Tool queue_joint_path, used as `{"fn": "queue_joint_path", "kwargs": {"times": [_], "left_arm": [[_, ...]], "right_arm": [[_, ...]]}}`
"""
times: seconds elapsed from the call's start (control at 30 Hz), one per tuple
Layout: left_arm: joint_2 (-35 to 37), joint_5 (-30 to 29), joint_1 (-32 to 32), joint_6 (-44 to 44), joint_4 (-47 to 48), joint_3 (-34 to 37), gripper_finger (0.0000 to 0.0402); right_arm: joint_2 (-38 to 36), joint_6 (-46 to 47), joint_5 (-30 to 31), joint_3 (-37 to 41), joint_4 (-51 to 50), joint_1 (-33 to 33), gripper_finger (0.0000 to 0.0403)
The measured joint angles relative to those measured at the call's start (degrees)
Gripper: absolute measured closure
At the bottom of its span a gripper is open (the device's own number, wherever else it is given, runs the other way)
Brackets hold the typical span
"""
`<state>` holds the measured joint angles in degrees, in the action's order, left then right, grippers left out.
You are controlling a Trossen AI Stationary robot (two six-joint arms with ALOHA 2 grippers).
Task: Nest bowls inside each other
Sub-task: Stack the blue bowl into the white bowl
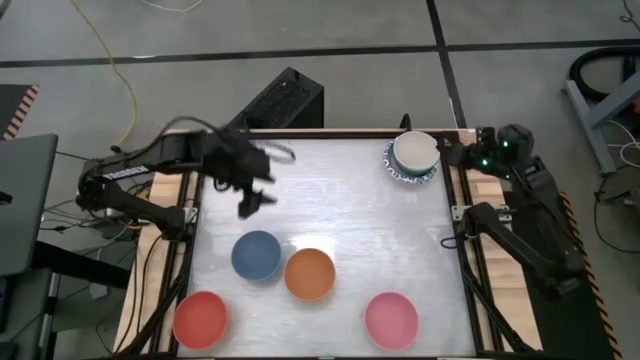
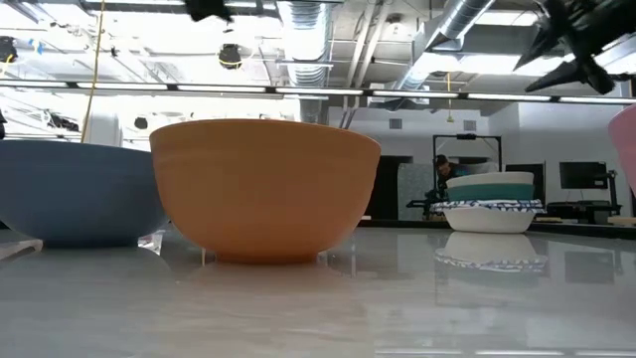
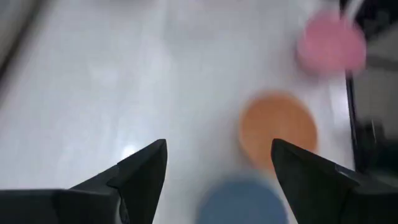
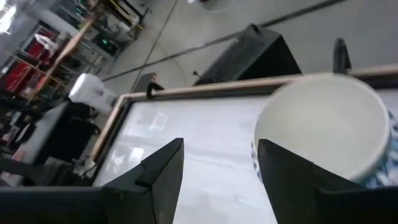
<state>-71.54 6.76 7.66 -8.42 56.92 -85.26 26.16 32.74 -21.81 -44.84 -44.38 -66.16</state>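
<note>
At the far right of the table stands a stack (image 1: 413, 157) (image 2: 492, 201): a cream bowl (image 4: 323, 124) on top, a teal one under it, and white bowls with blue-patterned rims (image 4: 390, 169) at the bottom. A blue bowl (image 1: 257, 255) and an orange bowl (image 1: 310, 273) (image 3: 277, 127) stand side by side near the middle. A red bowl (image 1: 201, 318) and a pink bowl (image 1: 391, 317) sit by the near edge. My left gripper (image 1: 248, 204) (image 3: 217, 168) hovers open above the table, on the far side of the blue bowl. My right gripper (image 1: 462, 152) (image 4: 217, 180) is open just right of the stack, raised.
A wooden frame (image 1: 330, 133) borders the white tabletop. A black box (image 1: 285, 100) stands beyond the far edge. Bare table lies between the stack and the blue and orange bowls.
</note>
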Motion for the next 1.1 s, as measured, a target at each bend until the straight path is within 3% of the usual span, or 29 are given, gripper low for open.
{"fn": "queue_joint_path", "kwargs": {"times": [0.2, 0.3, 0.67, 0.8, 1.1], "left_arm": [[-1.3, -0.8, -8.6, -3.4, 13.1, 0.5, 0.0124], [-1.6, -2.6, -11.9, -3.9, 13.6, 1.1, 0.0124], [-1.6, -3.3, -13.3, -2.5, 0.9, 22.3, 0.0124], [-1.6, -7.0, -12.4, -1.3, -5.9, 30.0, 0.0124], [-1.6, -8.1, -9.4, -3.8, -10.8, 42.5, 0.0127]], "right_arm": [[-3.8, 0.2, 3.7, 0.0, -3.8, 3.4, 0.0178], [-4.5, 0.9, 3.7, 0.0, -3.5, 4.4, 0.0178], [-4.5, 1.3, 3.8, 0.1, -3.4, 6.3, 0.0179], [-4.5, 1.3, 3.9, 0.1, -3.4, 6.3, 0.0179], [-4.5, 1.4, 3.8, 0.1, -3.4, 6.3, 0.0179]]}}
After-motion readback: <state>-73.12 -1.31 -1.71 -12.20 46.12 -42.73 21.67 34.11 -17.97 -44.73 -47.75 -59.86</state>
